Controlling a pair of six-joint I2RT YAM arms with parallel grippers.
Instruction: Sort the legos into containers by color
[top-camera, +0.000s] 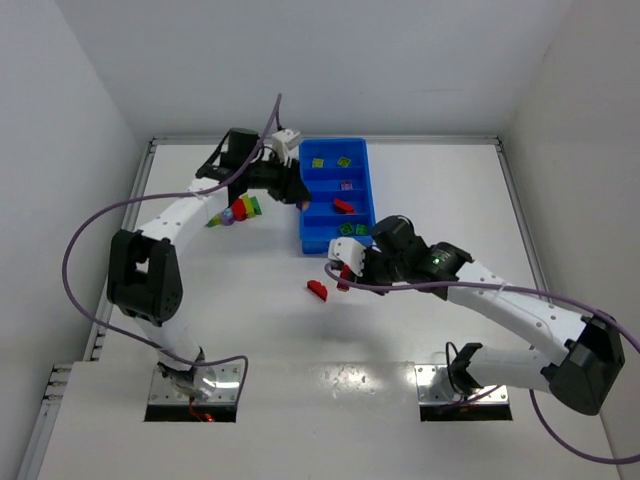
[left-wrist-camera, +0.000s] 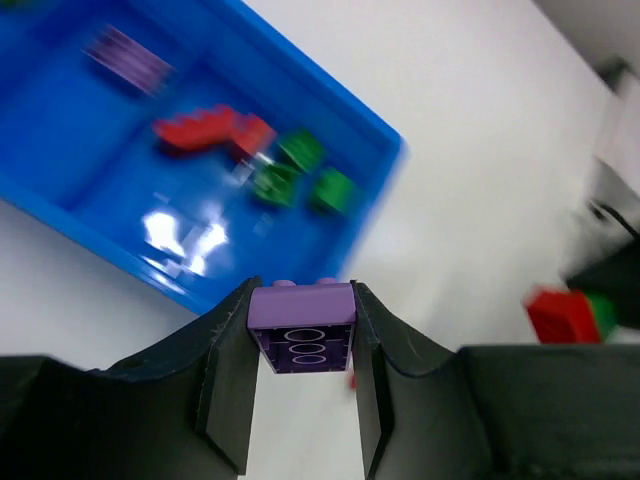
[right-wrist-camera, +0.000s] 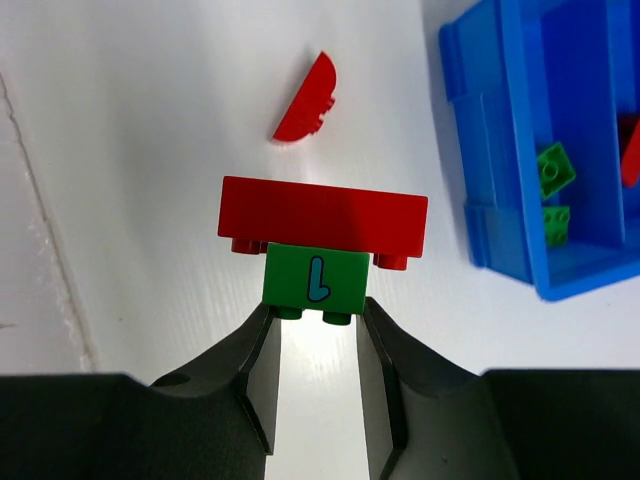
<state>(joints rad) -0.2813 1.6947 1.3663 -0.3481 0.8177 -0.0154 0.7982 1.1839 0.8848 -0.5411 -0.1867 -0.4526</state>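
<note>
From above, the blue tray (top-camera: 303, 205) has a multicoloured cluster (top-camera: 240, 208) just left of it and a loose red piece (top-camera: 318, 290) nearer the arms. In the left wrist view, the left gripper (left-wrist-camera: 302, 345) is clamped on a purple brick (left-wrist-camera: 302, 322) beside the tray's edge. The brick is likely light, rigid and slick, best pinched across flat walls. In the right wrist view, the right gripper (right-wrist-camera: 315, 318) pinches a green brick (right-wrist-camera: 312, 278) carrying a red plate (right-wrist-camera: 322, 215); that joint probably needs prying.
</note>
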